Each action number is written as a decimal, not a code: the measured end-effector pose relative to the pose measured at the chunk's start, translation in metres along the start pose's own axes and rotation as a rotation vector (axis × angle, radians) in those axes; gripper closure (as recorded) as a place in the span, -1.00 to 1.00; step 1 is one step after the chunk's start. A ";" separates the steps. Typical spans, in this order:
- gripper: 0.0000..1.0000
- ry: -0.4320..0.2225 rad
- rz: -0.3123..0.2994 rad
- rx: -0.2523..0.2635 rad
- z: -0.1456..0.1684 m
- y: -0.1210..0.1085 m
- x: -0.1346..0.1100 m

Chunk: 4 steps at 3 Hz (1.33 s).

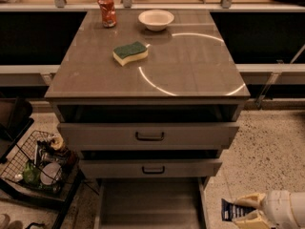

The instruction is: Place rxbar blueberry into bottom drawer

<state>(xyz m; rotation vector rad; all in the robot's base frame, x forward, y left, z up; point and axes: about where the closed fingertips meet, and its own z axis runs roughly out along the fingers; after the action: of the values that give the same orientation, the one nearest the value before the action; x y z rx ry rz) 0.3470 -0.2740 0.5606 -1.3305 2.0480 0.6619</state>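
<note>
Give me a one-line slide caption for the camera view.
Tool low at right grips the rxbar blueberry beside the open bottom drawer; sponge, bowl and can sit on the cabinet top.

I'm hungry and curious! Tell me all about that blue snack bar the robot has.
The rxbar blueberry is a small flat bar in a dark blue wrapper with pale lettering. The tool, at the bottom right, pinches one end between its pale fingers, over the speckled floor, right of the open bottom drawer.
</note>
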 end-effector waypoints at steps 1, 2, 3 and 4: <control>1.00 0.036 0.044 0.003 0.038 0.000 0.044; 1.00 0.038 0.047 0.004 0.041 -0.001 0.045; 1.00 0.067 0.080 0.018 0.085 -0.020 0.050; 1.00 0.024 0.089 0.004 0.159 -0.049 0.048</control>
<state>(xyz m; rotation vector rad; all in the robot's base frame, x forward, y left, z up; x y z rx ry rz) 0.4115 -0.2129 0.4113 -1.2568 2.1367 0.6840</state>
